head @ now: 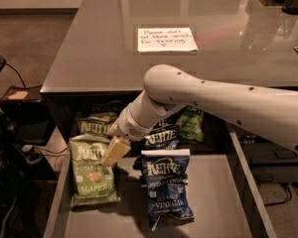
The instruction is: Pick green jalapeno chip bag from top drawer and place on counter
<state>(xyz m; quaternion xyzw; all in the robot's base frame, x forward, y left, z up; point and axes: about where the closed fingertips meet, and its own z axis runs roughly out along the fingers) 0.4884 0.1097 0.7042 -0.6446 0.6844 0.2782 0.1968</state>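
Camera view: your gripper [115,152], part open, sits over the top drawer [213,202], green jalapeno chip bag [92,172] flat just below-left of it; step: reaching; next, you likely need a descent, closure, then a lift to the counter [89,58].

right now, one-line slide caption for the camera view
The gripper hangs in the top drawer over the green jalapeno chip bag, blue bag alongside.
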